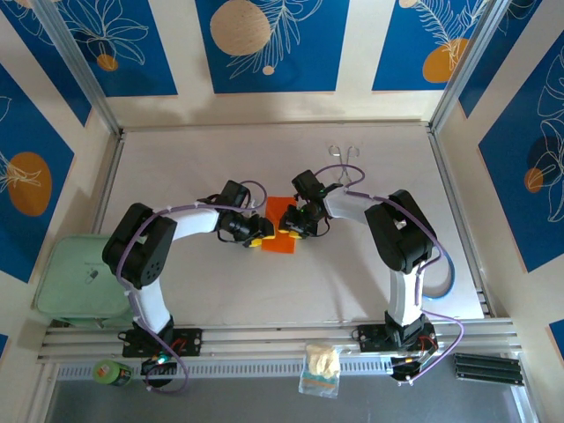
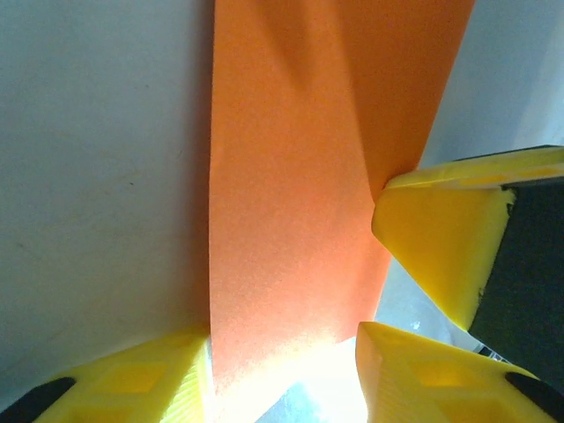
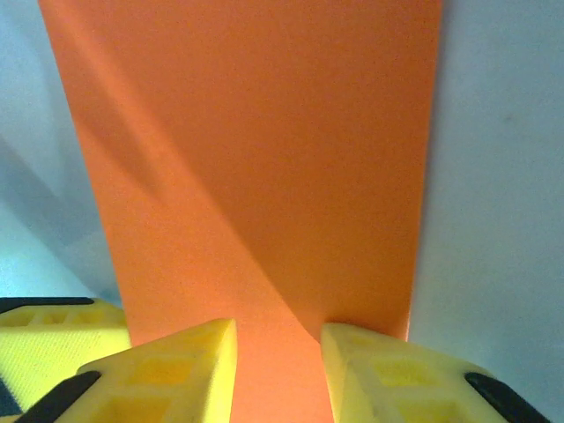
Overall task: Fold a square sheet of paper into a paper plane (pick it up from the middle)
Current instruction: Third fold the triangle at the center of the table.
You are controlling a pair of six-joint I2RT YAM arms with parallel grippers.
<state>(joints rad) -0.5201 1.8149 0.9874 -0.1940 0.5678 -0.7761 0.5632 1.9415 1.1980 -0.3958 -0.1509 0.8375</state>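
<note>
- Top view: the orange sheet of paper (image 1: 278, 211), thin and matte, lies mid-worktop (image 1: 264, 159). The left gripper (image 1: 258, 238) and right gripper (image 1: 289, 231) meet at its near end. Metal tongs (image 1: 345, 163) lie well apart at the back.
- Left wrist: the sheet of paper (image 2: 291, 176) is a smooth strip with a slanted shadow. The left gripper (image 2: 282, 339) has its blocky yellow jaws apart, straddling the strip.
- Right wrist: the right gripper (image 3: 278, 330) is part open, with a narrow gap over the shadowed sheet of paper (image 3: 264, 132).
</note>
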